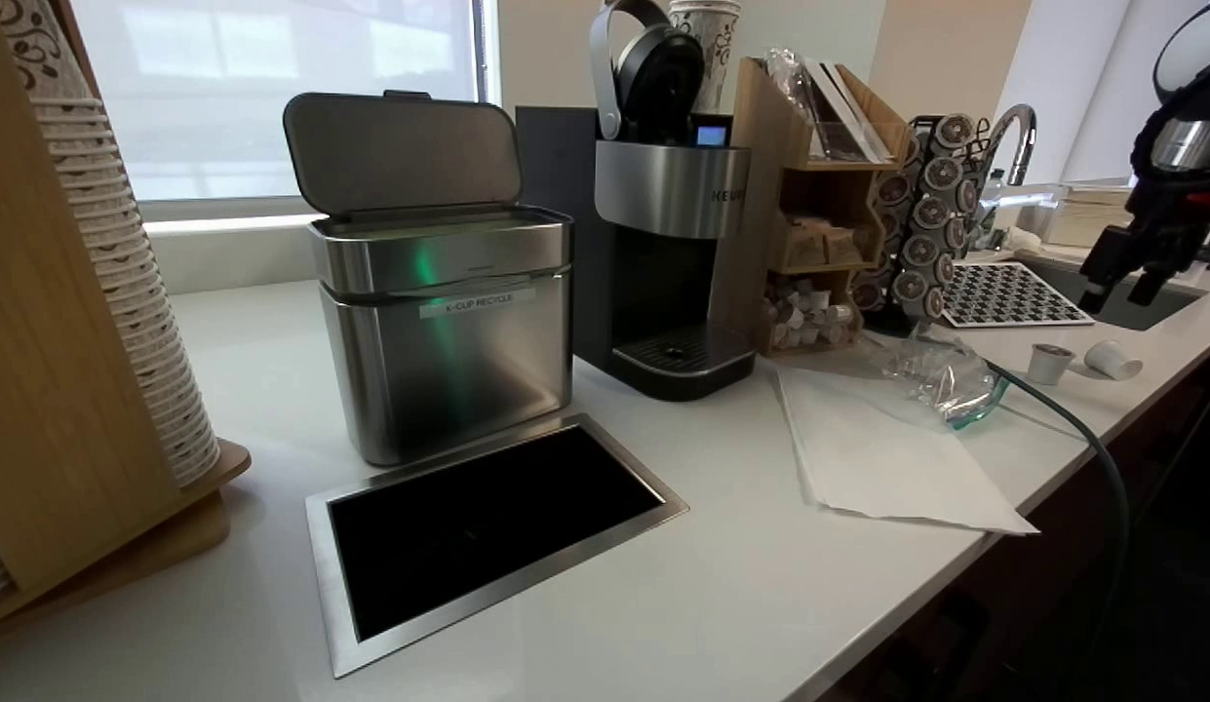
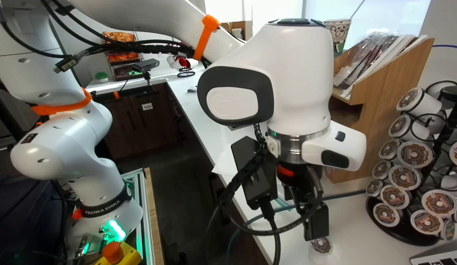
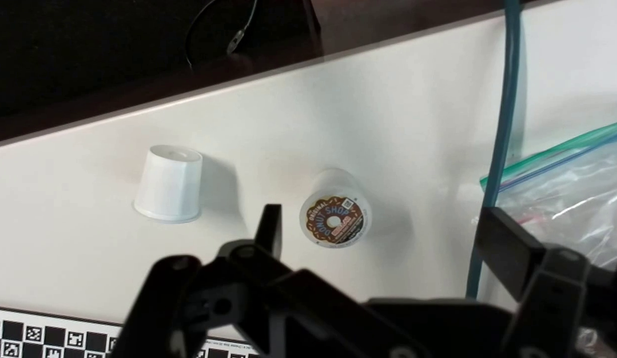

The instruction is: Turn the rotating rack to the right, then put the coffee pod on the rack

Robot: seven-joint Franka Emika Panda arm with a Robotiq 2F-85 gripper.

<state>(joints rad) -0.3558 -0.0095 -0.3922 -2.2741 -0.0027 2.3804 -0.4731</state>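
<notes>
My gripper (image 3: 390, 231) is open above the counter, with nothing between its fingers. Below it in the wrist view, closer to the left finger, a white coffee pod (image 3: 334, 221) stands with its brown donut-shop lid facing up. That pod (image 1: 1050, 363) also shows in an exterior view, lower than the gripper (image 1: 1118, 294) and apart from it. A second white pod (image 3: 170, 184) lies on its side nearby, its lid turned out of sight. The rotating rack (image 2: 405, 235), a dark wire tower full of pods, stands beside the wooden organiser; its far side is hidden.
A teal cable (image 3: 504, 109) crosses the counter by a clear zip bag (image 3: 572, 184). A checkered board (image 1: 1014, 294) lies beside the rack. The wooden organiser (image 1: 839, 175) and coffee machine (image 1: 673, 195) stand along the wall. The counter's front edge (image 3: 228, 89) runs close to the pods.
</notes>
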